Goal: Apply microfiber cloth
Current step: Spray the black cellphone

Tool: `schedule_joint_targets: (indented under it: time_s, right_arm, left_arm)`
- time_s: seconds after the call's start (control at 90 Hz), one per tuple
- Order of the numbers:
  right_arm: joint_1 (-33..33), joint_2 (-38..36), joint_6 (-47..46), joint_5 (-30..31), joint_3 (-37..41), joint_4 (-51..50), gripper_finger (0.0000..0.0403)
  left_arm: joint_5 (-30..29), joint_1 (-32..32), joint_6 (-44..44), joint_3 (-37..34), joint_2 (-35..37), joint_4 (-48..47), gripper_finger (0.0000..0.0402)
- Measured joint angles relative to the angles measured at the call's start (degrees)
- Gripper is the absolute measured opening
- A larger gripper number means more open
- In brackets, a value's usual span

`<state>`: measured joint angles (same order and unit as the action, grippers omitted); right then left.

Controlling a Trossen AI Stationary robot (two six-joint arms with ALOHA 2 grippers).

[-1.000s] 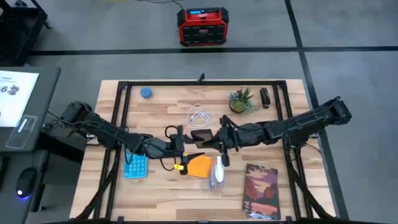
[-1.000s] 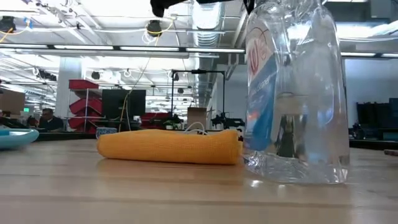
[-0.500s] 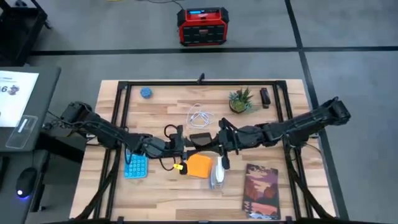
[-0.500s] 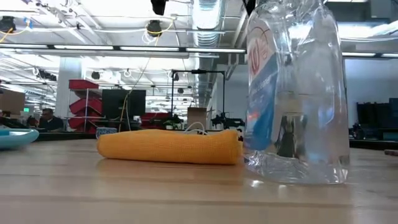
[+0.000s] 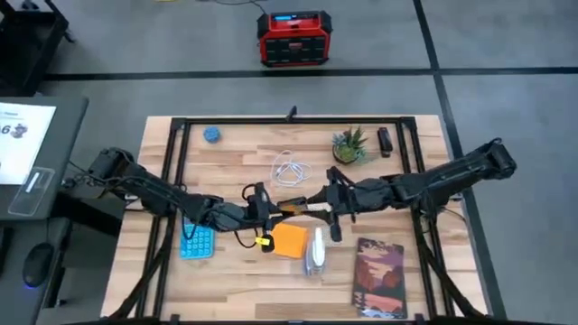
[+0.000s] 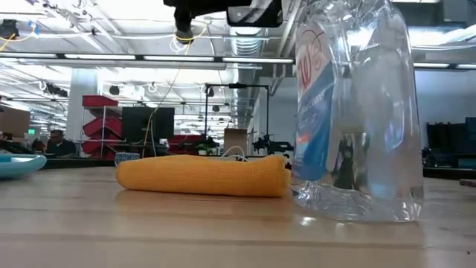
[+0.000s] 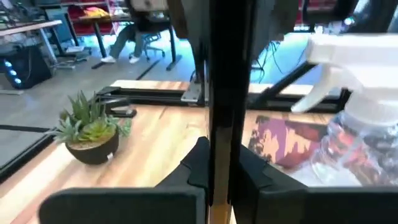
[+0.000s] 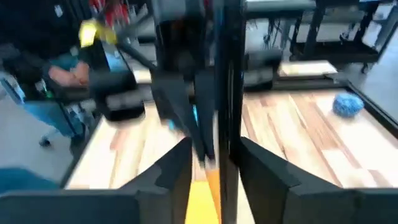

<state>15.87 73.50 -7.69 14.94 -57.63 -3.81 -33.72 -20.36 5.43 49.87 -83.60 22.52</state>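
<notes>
Microfiber cloth flat on worktop, lower centre of frame, just below both claws. Left claw and right claw clamped on opposite ends of black phone, long axis left-right, raised above cloth; neither nearer.

Microfiber cloth: plain orange-yellow, no pattern. Calculator: light blue with a grid of paler keys. Book: dark reddish cover, mottled artwork. Spray bottle: clear, white trigger head, blue label with red lettering. Potted plant: green spiky leaves, dark pot. Ball near table's far edge: blue. Cable: white. Table: pale wood planks, black frame.
</notes>
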Motion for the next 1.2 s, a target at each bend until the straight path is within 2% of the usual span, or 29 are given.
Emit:
schedule_joint_targets:
  time_s: [0.2, 0.289, 0.422, 0.6, 0.667, 0.767, 0.856, 0.933, 1.078, 1.2]
  right_arm:
    - [4.59, -8.28, -3.01, 0.42, -0.08, -11.53, 0.0149]
    - [9.42, -10.37, -5.79, 1.58, -0.06, -15.52, 0.0145]
    - [19.21, -9.68, -13.24, 7.82, -0.06, -17.57, 0.0134]
    - [29.79, -0.30, -25.11, 19.21, -0.06, -14.17, 0.0123]
    - [32.33, 4.56, -28.56, 23.57, -0.04, -9.89, 0.0120]
    - [34.67, 12.05, -31.15, 26.83, -1.09, -0.42, 0.0113]
    - [35.25, 18.56, -30.13, 28.10, -3.93, 9.51, 0.0102]
    - [34.62, 24.35, -28.62, 29.15, -7.76, 13.25, 0.0090]
    - [32.14, 32.77, -29.20, 30.78, -16.26, 10.97, 0.0065]
    - [30.73, 35.46, -29.33, 30.53, -20.79, 6.80, 0.0044]
  left_arm:
    - [-0.83, -0.19, 1.74, 0.00, -0.01, -1.85, 0.0011]
    - [-0.83, -0.28, 2.43, 0.00, -0.01, -2.82, 0.0011]
    - [-2.08, -0.63, 3.12, -0.88, 0.01, -2.13, 0.0011]
    - [-3.01, -1.00, 5.51, -2.09, 0.01, -2.15, 0.0011]
    - [-3.08, -1.26, 6.25, -2.54, 0.01, -2.55, 0.0011]
    - [-3.07, -1.93, 6.91, -2.58, 0.01, -2.42, 0.0011]
    - [-3.12, -2.55, 7.07, -2.58, 0.03, -2.49, 0.0011]
    - [-3.18, -3.16, 7.59, -2.58, 0.03, -2.52, 0.0011]
    - [-3.36, -4.96, 9.72, -2.58, 0.03, -2.14, 0.0014]
    - [-5.94, -7.42, 10.06, -2.58, 0.03, -2.19, 0.0013]
